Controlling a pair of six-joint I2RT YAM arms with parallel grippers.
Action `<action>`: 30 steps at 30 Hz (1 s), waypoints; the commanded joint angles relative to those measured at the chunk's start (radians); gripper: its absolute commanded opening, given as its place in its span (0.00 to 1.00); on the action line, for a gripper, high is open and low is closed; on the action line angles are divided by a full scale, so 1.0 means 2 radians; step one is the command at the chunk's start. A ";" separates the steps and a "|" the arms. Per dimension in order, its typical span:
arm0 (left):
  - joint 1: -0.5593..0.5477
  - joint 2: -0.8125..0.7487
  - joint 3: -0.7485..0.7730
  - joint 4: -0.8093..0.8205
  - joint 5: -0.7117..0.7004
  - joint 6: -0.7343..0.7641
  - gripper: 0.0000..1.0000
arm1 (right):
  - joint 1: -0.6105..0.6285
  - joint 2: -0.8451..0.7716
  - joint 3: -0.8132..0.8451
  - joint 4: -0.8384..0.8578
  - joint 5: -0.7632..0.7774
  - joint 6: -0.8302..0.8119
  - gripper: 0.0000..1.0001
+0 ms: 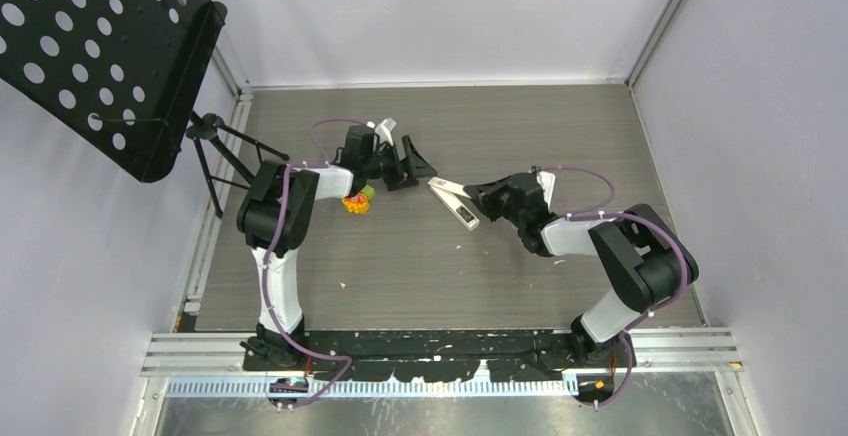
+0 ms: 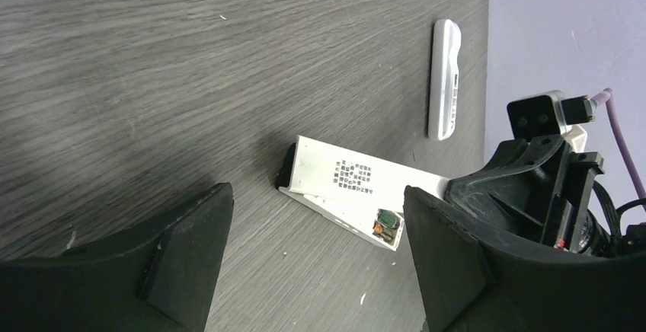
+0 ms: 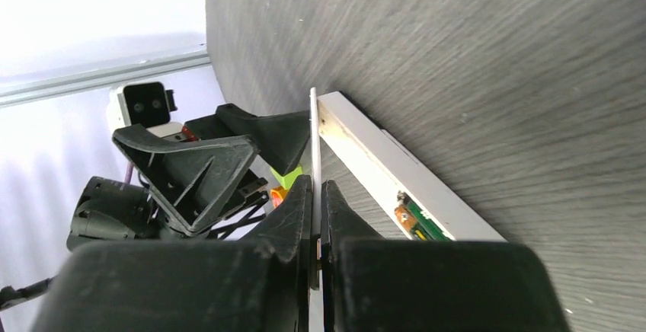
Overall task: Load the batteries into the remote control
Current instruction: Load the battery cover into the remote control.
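Remote control [image 1: 455,206]: lying near mid-table between the two grippers, back opened wedge-wise and baring a green circuit board at the exposed end.

Cover [image 3: 313,138]: thin white panel, printed side up, being pinched edge-on by the right gripper [image 3: 318,195], fingers closed tight on it. Probably being lifted and steadied for keeping the compartment accessible.

Left gripper [image 2: 316,210]: hovering near the remote and aimed at it, fingers spread wide, holding nothing. Seemingly being kept free for fetching a cell.

Batteries: not showing in any view; location impossible to tell.

Second remote [image 2: 444,79]: lying closed on the table [image 1: 400,256], apart from the opened one.

Toy [image 1: 358,199], orange and green: sitting beside the left arm, apart from the opened remote.
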 commanded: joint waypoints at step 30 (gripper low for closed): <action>-0.012 0.046 0.050 0.080 0.045 -0.033 0.78 | 0.027 -0.031 -0.055 0.004 0.090 0.018 0.00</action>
